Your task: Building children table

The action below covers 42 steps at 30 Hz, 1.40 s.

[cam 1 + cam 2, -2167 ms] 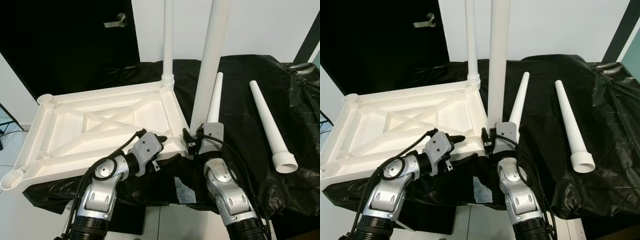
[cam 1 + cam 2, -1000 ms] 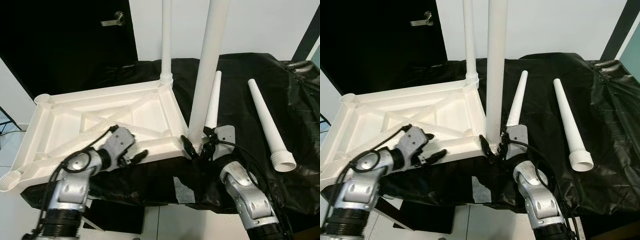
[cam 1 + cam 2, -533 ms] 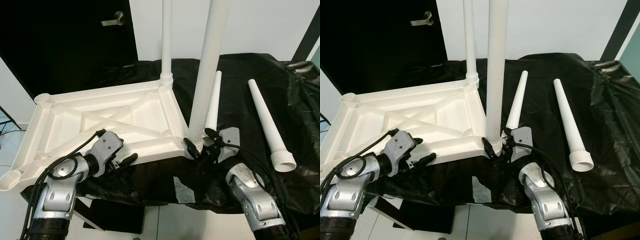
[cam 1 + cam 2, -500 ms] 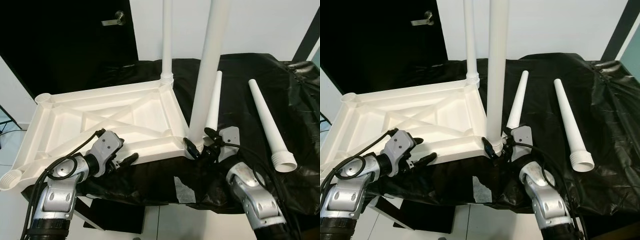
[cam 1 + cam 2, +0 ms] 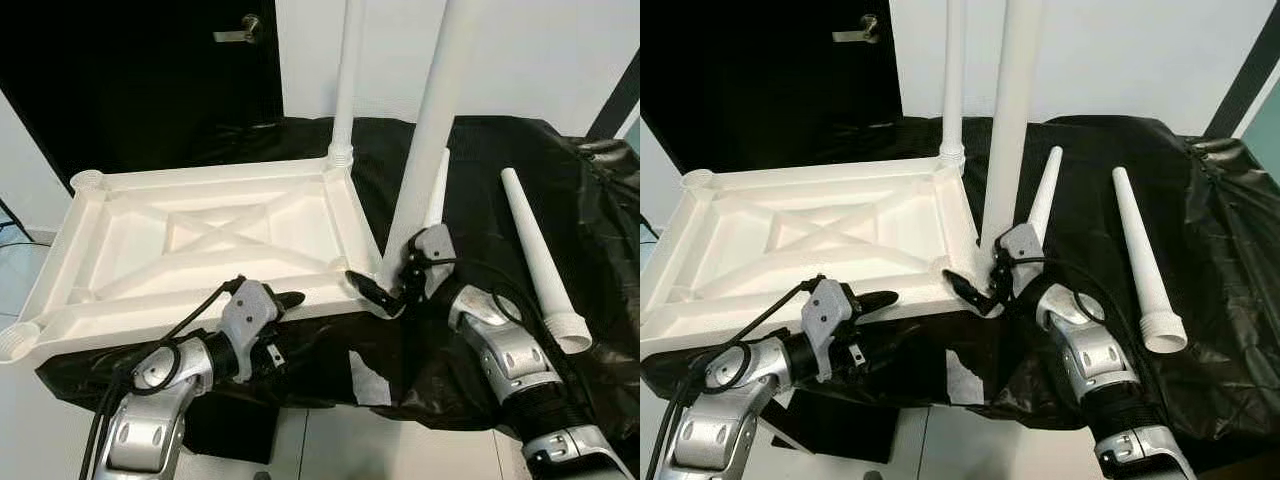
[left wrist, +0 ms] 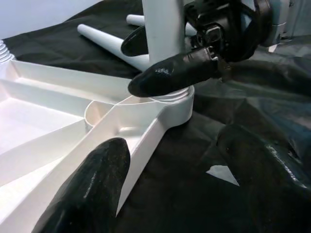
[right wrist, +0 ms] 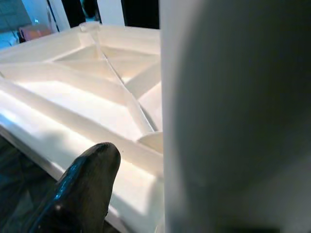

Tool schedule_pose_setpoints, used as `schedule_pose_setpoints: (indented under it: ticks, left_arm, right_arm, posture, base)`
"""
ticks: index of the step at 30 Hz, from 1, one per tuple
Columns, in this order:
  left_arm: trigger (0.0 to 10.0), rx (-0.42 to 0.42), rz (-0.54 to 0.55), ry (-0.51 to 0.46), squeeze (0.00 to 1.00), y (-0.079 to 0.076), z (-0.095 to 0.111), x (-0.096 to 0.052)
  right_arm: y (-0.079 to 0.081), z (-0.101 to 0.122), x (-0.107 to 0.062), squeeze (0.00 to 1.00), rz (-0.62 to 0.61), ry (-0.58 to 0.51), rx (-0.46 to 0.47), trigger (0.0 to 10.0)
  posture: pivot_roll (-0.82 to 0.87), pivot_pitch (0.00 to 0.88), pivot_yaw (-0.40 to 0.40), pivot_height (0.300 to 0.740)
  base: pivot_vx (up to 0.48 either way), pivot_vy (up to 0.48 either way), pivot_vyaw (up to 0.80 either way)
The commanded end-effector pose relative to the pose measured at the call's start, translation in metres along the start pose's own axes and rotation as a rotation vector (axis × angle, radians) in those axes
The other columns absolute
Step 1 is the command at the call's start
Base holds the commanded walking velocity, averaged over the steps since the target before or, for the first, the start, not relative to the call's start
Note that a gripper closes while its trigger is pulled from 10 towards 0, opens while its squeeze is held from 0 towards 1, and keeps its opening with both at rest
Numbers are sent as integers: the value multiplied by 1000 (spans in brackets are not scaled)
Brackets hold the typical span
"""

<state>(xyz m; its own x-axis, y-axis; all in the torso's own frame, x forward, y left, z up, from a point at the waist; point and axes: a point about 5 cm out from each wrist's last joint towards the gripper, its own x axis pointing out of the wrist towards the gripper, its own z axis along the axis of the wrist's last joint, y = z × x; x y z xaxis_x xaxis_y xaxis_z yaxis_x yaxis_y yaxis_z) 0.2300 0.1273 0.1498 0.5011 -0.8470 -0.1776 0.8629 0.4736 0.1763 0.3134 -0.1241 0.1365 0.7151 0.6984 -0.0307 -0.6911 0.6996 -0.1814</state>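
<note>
The white tabletop point(image 5: 200, 235) lies upside down on a black cloth. One white leg point(image 5: 345, 80) stands in its far right corner. A second leg point(image 5: 435, 130) stands upright in the near right corner socket point(image 6: 170, 99). My right gripper point(image 5: 388, 282) is open around the base of this near leg, one finger point(image 6: 175, 73) on each side of it. My left gripper point(image 5: 283, 322) is open at the tabletop's near rim, a little left of that corner. One of its fingers point(image 6: 87, 194) is over the rim and the other over the cloth.
Two loose white legs point(image 5: 437, 185) point(image 5: 535, 250) lie on the black cloth point(image 5: 500, 160) to the right of the tabletop. A dark door point(image 5: 150, 70) stands behind at the left. The tabletop's left end overhangs the cloth, with floor below the near edge.
My left gripper has slid right along the near rim toward the leg's corner. My right arm has swung outward, its open fingers still around the leg's base. The camera has shifted a little.
</note>
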Motion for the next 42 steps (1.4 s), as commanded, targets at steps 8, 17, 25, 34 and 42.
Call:
schedule_pose_setpoints:
  ticks: [8, 17, 25, 34, 42]
  left_arm:
    - [10000, -32, 79, 8, 0, -11, -7, 13]
    - [10000, 2, 240, 38, 0, 18, -6, 14]
    - [10000, 33, 280, 47, 0, 29, -4, 19]
    - [10000, 49, 280, 44, 0, 37, -1, 24]
    - [10000, 59, 282, 46, 0, 43, -1, 26]
  right_arm:
    - [-4, -3, 3, 0, 65, 27, -24, 0]
    - [-2, -11, 0, 0, -36, 32, 24, 0]
    - [7, -15, 1, 0, -261, 54, 57, 0]
    - [18, -22, -1, 0, -581, 88, 113, 0]
    - [34, -12, 7, 0, -673, 43, 157, 10000]
  posture:
    - [68, 0, -56, 740]
    - [29, 0, -14, 740]
    - [-3, 0, 15, 740]
    - [-28, 0, 37, 740]
    - [-41, 0, 44, 740]
  base:
    - [0, 0, 0]
    - [0, 0, 0]
    - [0, 0, 0]
    - [0, 0, 0]
    - [0, 0, 0]
